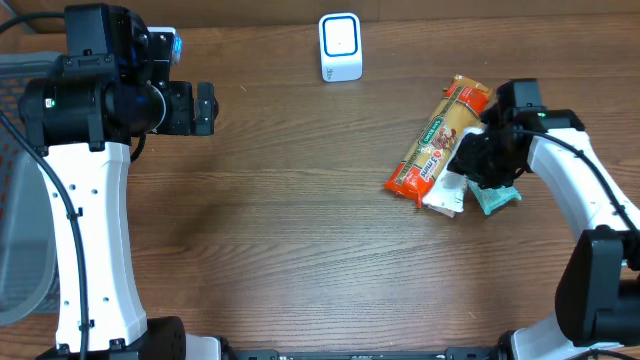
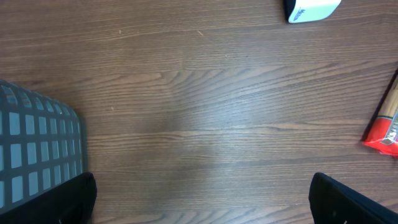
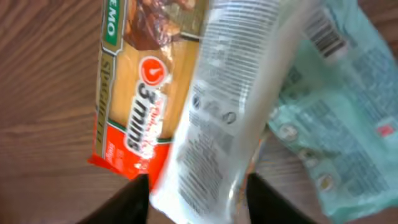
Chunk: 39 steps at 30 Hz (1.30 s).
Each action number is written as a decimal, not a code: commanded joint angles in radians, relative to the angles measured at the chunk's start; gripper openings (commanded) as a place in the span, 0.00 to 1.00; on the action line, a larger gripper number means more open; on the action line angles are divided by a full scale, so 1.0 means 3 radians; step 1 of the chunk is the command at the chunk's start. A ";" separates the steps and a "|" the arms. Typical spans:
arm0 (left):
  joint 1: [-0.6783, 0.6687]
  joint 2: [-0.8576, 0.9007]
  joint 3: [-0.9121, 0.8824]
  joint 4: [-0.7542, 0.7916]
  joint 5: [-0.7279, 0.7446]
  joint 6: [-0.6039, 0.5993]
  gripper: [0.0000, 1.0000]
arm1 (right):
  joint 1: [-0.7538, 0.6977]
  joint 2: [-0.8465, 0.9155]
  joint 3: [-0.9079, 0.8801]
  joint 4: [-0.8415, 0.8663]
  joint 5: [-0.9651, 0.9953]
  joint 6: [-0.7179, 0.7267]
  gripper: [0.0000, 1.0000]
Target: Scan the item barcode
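Three packets lie in a pile at the right: an orange spaghetti packet [image 1: 435, 140] [image 3: 137, 99], a white packet [image 1: 445, 195] [image 3: 224, 118] and a teal packet [image 1: 497, 198] [image 3: 336, 118] that shows a barcode [image 3: 326, 34]. My right gripper [image 1: 478, 160] [image 3: 196, 199] hangs over the pile with its jaws apart. The blurred white packet lies between the fingers. The white and blue scanner [image 1: 340, 46] [image 2: 311, 9] stands at the back middle. Above bare wood at the left, my left gripper [image 1: 205, 108] [image 2: 202, 199] is wide open and holds nothing.
A grey mesh basket [image 1: 15, 200] [image 2: 37, 149] sits at the table's left edge, beside the left arm. In the left wrist view, one end of the spaghetti packet [image 2: 385, 127] shows at the right edge.
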 commanded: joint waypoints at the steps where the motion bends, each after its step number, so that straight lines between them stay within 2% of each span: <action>1: -0.0001 -0.0006 0.0050 0.0013 -0.0008 0.0039 1.00 | -0.0148 -0.0074 0.0003 -0.0038 -0.0066 -0.0039 0.55; 4: -0.0001 -0.0006 0.0050 0.0013 -0.0009 0.0039 1.00 | -0.0252 -0.0092 0.0017 -0.0066 -0.0206 -0.0104 0.57; 8: -0.0001 -0.0006 0.0050 0.0013 -0.0009 0.0039 1.00 | -0.0343 -0.0267 0.0177 -0.0239 -0.0692 -0.0417 0.67; 14: -0.0001 -0.0006 0.0050 0.0013 -0.0008 0.0039 1.00 | -0.0340 -0.0793 0.0765 -0.0863 -0.0787 -0.0701 0.83; 16: -0.0001 -0.0006 0.0050 0.0013 -0.0008 0.0039 1.00 | -0.0342 -0.1010 0.1008 -0.1085 -0.0725 -0.0701 0.86; 18: -0.0001 -0.0006 0.0050 0.0013 -0.0009 0.0039 1.00 | -0.0342 -0.1239 0.1260 -0.1301 -0.0623 -0.0701 1.00; 21: -0.0001 -0.0006 0.0050 0.0013 -0.0009 0.0039 1.00 | -0.0342 -0.1558 0.1460 -0.1408 -0.0582 -0.0699 1.00; 31: -0.0001 -0.0006 0.0050 0.0013 -0.0009 0.0039 0.99 | -0.0342 -0.2298 0.1471 -0.1389 -0.0582 -0.0699 1.00; 35: -0.0001 -0.0006 0.0050 0.0013 -0.0008 0.0039 1.00 | -0.0342 -0.2322 0.1467 -0.1399 -0.0544 -0.0703 1.00; 39: -0.0001 -0.0006 0.0050 0.0013 -0.0009 0.0039 1.00 | -0.0342 -0.2303 0.1432 -0.1283 -0.0229 -0.0699 1.00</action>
